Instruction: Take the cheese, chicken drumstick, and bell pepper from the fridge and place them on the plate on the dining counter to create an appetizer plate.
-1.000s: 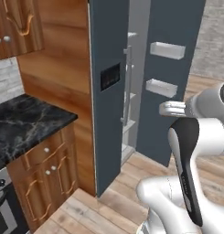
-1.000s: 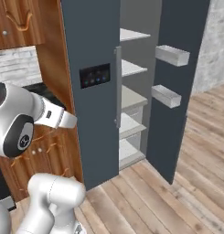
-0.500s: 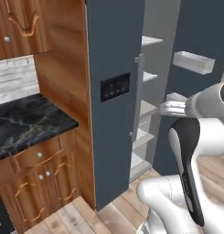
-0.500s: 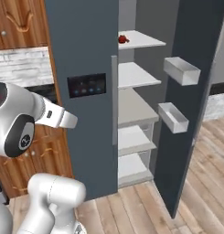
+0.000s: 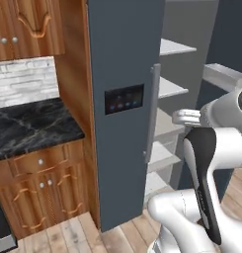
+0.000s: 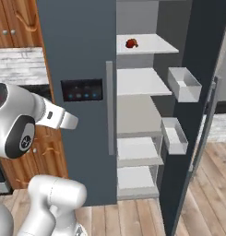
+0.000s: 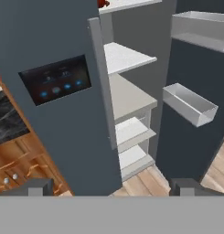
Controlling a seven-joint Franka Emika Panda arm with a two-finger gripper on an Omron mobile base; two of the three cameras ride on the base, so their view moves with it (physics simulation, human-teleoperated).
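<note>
The slate-grey fridge [image 6: 82,46] stands ahead with its right door [image 6: 197,55] swung open and its white shelves bare to view. On the top shelf sits the red bell pepper [image 6: 131,43], which also peeks in at the top edge of the hand view as the bell pepper [image 7: 103,2]. My gripper [image 7: 114,187] is open with nothing between its fingertips. It hangs well short of the fridge [image 7: 49,36], facing the closed left door and its black panel [image 7: 56,82]. The cheese, chicken drumstick, plate and dining counter are out of view.
A long grey handle [image 6: 110,108] runs down the closed door's edge. Two white door bins [image 6: 183,83] [image 6: 174,133] jut from the open door. A narrow black marble worktop [image 5: 33,128] with wooden drawers [image 5: 41,168] stands left of the fridge [image 5: 125,59].
The whole picture has shifted: the base has moved, so the fridge now looks larger and its open shelves face the cameras more squarely. The gripper stays open.
</note>
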